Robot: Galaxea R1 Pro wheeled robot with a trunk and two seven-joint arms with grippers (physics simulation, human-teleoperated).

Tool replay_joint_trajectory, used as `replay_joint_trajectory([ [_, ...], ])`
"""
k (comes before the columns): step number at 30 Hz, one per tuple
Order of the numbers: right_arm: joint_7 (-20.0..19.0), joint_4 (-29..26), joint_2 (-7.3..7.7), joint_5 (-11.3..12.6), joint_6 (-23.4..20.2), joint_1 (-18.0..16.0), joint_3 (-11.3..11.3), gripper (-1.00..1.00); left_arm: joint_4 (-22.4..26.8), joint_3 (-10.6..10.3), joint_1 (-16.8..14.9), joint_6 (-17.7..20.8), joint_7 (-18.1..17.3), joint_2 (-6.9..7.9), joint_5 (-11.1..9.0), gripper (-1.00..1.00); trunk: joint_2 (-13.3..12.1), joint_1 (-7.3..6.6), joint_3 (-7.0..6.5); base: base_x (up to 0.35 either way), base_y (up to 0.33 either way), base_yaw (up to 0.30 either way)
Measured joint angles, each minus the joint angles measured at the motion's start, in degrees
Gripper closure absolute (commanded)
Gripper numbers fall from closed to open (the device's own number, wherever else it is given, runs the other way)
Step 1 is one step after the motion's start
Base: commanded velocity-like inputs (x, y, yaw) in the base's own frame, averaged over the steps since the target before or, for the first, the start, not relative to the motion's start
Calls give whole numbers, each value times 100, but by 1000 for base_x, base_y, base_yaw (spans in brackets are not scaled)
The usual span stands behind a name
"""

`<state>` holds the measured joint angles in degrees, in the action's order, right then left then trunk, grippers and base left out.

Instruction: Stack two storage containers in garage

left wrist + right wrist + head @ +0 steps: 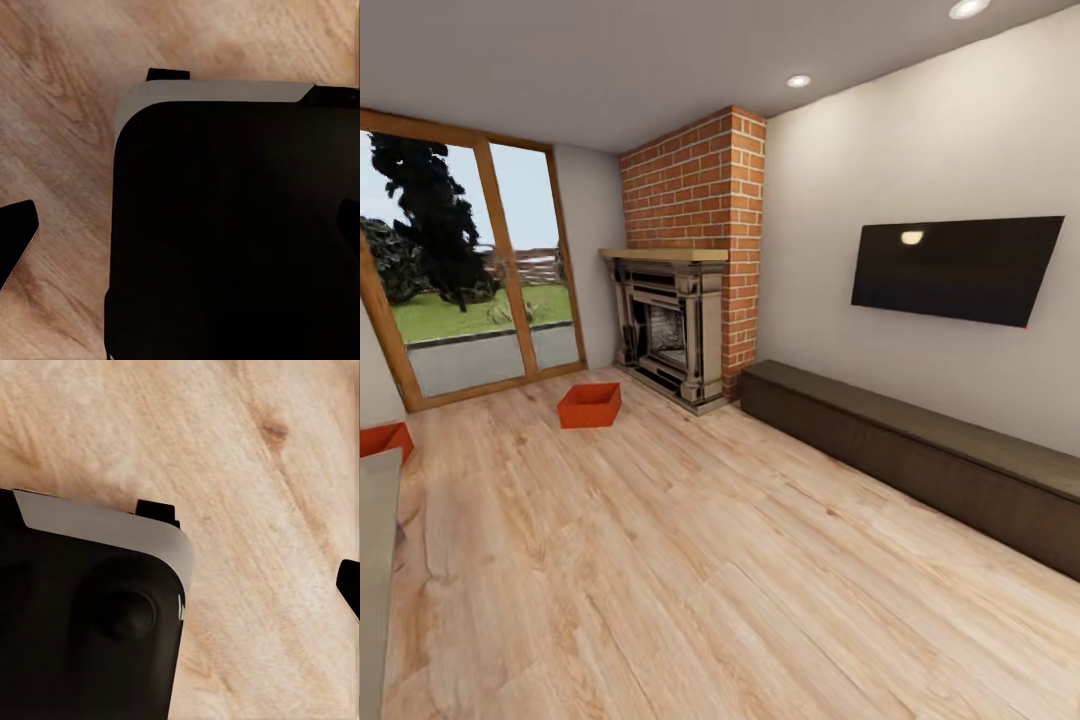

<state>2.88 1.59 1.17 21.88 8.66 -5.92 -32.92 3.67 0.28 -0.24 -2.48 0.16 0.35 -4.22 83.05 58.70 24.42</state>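
Two orange-red bins lie ahead of you on the living room's wood plank floor (660, 560), and both sit to your left of straight ahead. One storage container (590, 405) rests open-side-up in front of the glass door (470, 265), just beside the foot of the brick fireplace (680, 330). The second storage container (382, 438) peeks out at the left border of the head view, partly cut off by the frame and by a pale grey piece of furniture (375, 580) in the near left corner.

Your coming move turns on that bearing: the containers are well apart from you, forward and to the left, so you will likely need to drive the base that way before either arm can reach. The first bin's long axis seems to run roughly across your line of sight, slightly skewed. Judging by side alone, your left arm would be the nearer one to both bins.

On the left wrist view the left tool (180, 240) shows only dark finger tips at the picture's edges, hanging over the robot's black base (225, 232); the fingers look spread with nothing between them. The right tool (349, 585) shows one dark tip, so you cannot tell its state.

Mind the low dark cabinet (920, 450) along the right wall under the television (955, 268) when you turn.
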Motion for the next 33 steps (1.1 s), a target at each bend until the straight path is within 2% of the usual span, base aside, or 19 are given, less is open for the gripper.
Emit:
replay_joint_trajectory([
  [13,0,0,-28,0,-7,0,0,-100,-3,0,1,-1,0,0,0,-100,0,0,0,321,0,18],
  [33,0,1,-9,0,0,-1,0,-100,-3,0,0,-1,0,1,0,-100,0,0,0,321,0,258],
])
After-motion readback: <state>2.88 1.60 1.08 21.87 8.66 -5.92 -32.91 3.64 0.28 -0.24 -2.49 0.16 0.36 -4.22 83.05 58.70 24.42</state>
